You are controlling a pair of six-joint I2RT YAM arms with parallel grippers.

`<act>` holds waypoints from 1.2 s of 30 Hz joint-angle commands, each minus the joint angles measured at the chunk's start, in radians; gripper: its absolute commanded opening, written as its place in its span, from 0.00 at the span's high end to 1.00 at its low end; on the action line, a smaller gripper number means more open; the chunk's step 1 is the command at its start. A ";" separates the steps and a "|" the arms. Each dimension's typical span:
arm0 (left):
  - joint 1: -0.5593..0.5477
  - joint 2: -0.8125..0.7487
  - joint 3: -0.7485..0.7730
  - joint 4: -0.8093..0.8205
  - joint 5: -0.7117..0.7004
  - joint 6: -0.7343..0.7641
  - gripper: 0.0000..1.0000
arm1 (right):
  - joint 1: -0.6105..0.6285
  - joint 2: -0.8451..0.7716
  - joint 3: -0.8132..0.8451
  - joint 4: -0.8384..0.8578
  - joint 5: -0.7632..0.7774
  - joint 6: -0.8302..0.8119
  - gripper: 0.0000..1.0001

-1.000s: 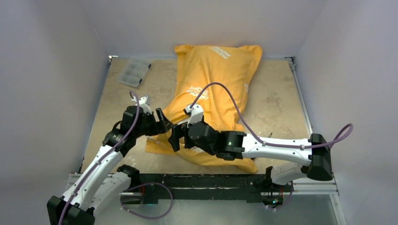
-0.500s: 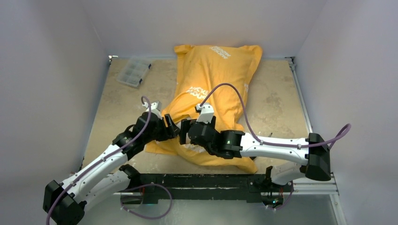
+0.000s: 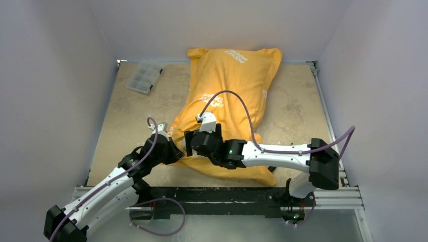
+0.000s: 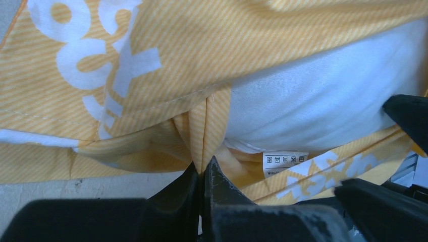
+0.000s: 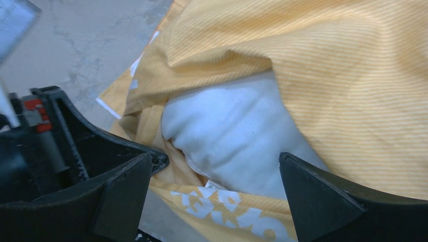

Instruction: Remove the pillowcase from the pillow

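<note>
The orange-yellow pillowcase (image 3: 237, 91) with white lettering lies lengthwise down the middle of the table, its open end near the arms. The white pillow (image 5: 232, 136) bulges out of that opening; it also shows in the left wrist view as pillow (image 4: 323, 111) beside a care label. My left gripper (image 4: 203, 169) is shut on a pinched fold of the pillowcase (image 4: 207, 121) at the opening's left edge. My right gripper (image 5: 217, 186) stands wide open just in front of the exposed pillow, fingers (image 5: 313, 196) on either side, touching nothing that I can see. In the top view the left gripper (image 3: 174, 148) and right gripper (image 3: 191, 143) sit close together.
A clear plastic compartment box (image 3: 144, 77) rests at the table's far left corner. White walls close in on three sides. The bare tan tabletop (image 3: 298, 111) extends right of the pillowcase, and a black rail runs along the near edge.
My left gripper has moved down onto the pillowcase's opening and closed on a fold of cloth. The right gripper has moved lower, still open.
</note>
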State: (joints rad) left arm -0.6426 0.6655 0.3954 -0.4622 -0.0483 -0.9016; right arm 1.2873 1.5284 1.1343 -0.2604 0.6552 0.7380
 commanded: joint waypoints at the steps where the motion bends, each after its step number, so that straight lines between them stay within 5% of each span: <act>1: -0.004 -0.001 0.017 -0.025 -0.029 -0.013 1.00 | -0.009 0.063 0.062 -0.022 0.047 -0.011 0.01; 17: -0.004 -0.003 -0.032 0.015 -0.029 -0.025 1.00 | -0.091 0.471 0.159 -0.152 0.149 0.131 0.02; 19: -0.005 0.002 -0.045 0.027 -0.035 -0.026 1.00 | -0.092 0.499 0.166 -0.172 0.161 0.158 0.10; 20: -0.005 0.004 -0.053 0.032 -0.039 -0.026 1.00 | -0.092 0.499 0.165 -0.172 0.161 0.159 0.24; 23: -0.004 0.007 -0.063 0.036 -0.063 -0.028 1.00 | -0.092 0.443 0.139 -0.154 0.157 0.158 0.87; 24: -0.003 0.006 -0.063 0.036 -0.072 -0.027 1.00 | -0.093 0.413 0.128 -0.147 0.156 0.156 1.00; 36: -0.004 0.018 -0.020 0.036 -0.130 -0.002 1.00 | -0.157 -0.173 -0.168 0.280 -0.114 -0.093 1.00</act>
State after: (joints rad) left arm -0.6449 0.6712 0.3408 -0.4171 -0.1272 -0.9245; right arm 1.1702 1.5421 1.0439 -0.1791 0.6537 0.7567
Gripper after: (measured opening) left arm 0.006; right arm 0.039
